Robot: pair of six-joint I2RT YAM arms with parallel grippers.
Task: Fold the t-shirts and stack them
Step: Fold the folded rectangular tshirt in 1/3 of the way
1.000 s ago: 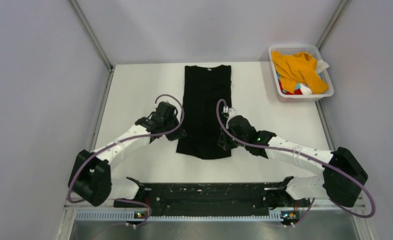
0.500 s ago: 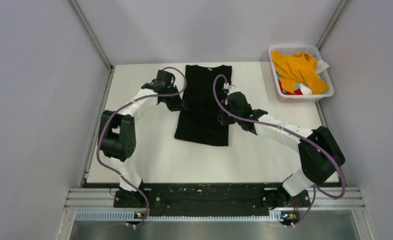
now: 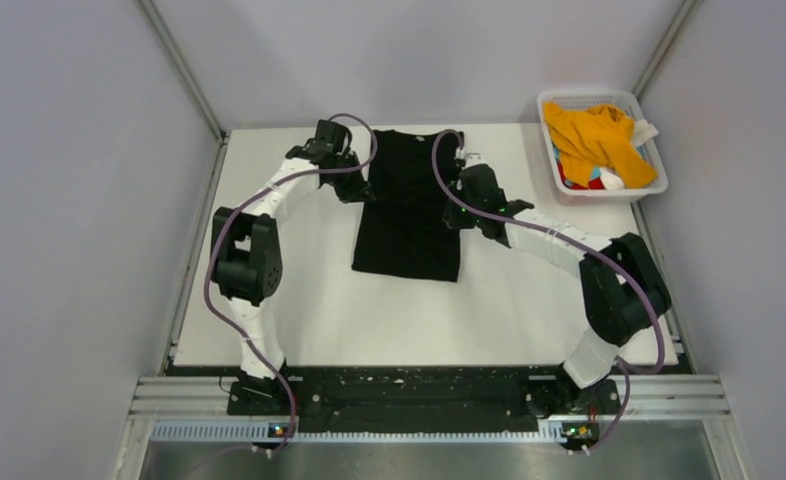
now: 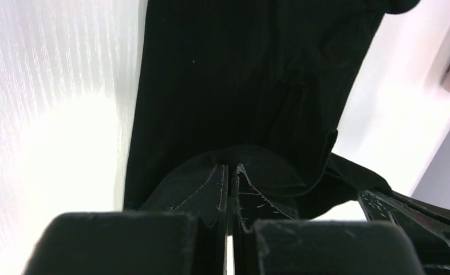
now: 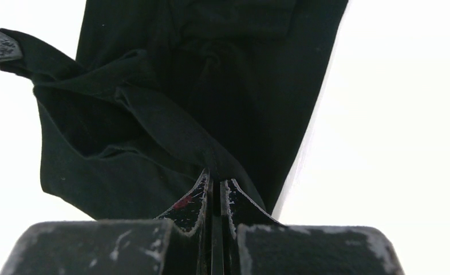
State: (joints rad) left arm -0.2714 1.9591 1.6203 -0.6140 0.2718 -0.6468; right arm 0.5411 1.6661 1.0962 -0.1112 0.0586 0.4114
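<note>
Cloth is pinched tight in both tools: my left tool [image 4: 232,169] has its fingers pressed together on a raised edge of the black t-shirt [image 3: 406,235], and my right tool [image 5: 215,179] is clamped the same way on the opposite side of that edge. The shirt lies on the table [image 3: 299,300] between my two arms as a long narrow strip. Its sleeves look already turned in, so I judge the lengthwise folds done. Each wrist view shows the gripped layer lifted above a flat layer that runs on toward the collar at the far end. From above, my tools sit roughly midway along the strip, one on each side, so I take this as the crosswise fold partly carried over and not yet laid down. What is left for this shirt, as I read it, is to bring the held edge up to the collar end, let go and perhaps smooth it. The orange-yellow t-shirt [image 3: 594,135] lies crumpled in the white mesh basket [image 3: 617,194] at the far right corner, on top of bits of red, blue and white fabric [image 3: 584,180]. None of that is folded and nothing is stacked, so most of the job remains.
</note>
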